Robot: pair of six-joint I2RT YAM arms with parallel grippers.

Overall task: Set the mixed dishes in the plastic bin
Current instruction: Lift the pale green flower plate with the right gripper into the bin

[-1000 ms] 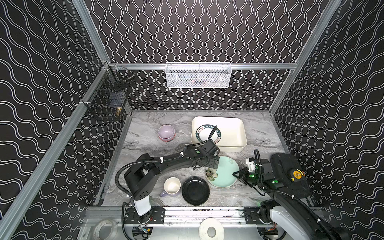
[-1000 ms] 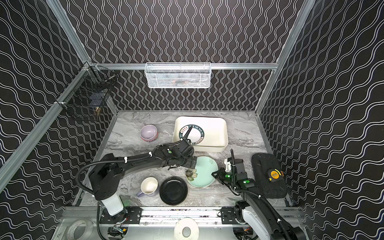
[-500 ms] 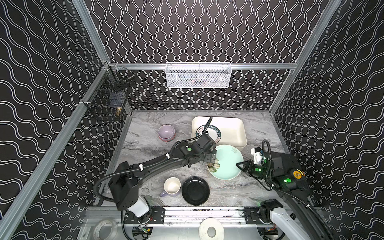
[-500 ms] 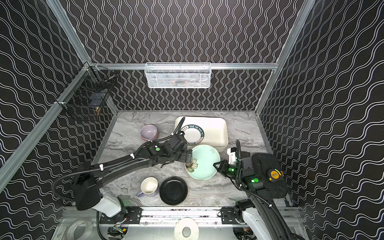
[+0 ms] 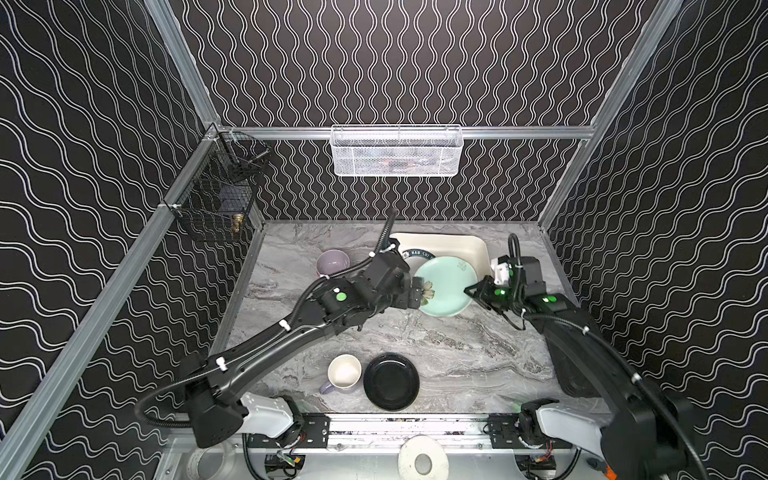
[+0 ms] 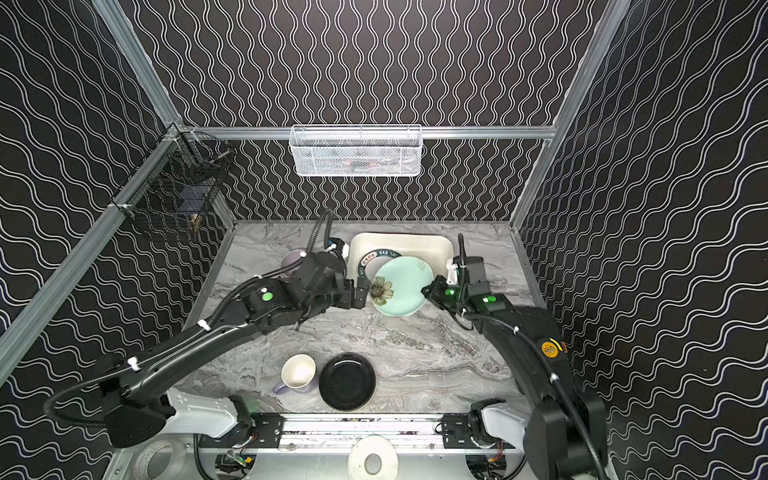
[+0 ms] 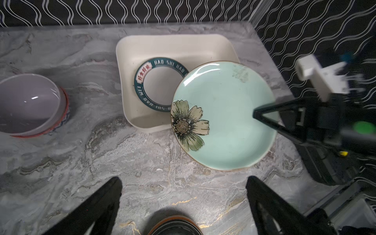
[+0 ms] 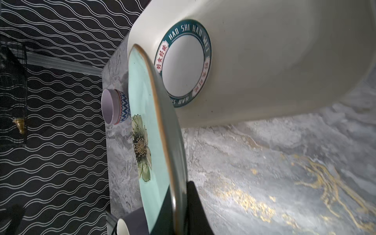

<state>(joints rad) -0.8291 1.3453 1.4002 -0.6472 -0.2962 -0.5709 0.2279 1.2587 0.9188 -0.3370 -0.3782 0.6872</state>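
one dish done: white green-rimmed round plate (image 7: 160,85) lies flat in the cream rectangular plastic bin (image 5: 440,239). the mint round flower-painted plate (image 5: 446,286) hangs half over the bin's near rim with the right gripper (image 5: 469,289) pinching its edge, and the left gripper (image 7: 184,179) is spread, empty, by its flower side. not yet binned, on the grey marble table (image 5: 436,345): lilac round bowl (image 5: 332,262), lavender mug (image 5: 343,372), black round plate (image 5: 390,380); the bin's far-right part looks free, near rim needs clearing.

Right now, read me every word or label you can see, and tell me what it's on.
"HAO SHI HAO WEI": green rim of the white plate in the bin.
"好食好味": red characters on that rim.
Yellow round label by the right arm: too small to read.
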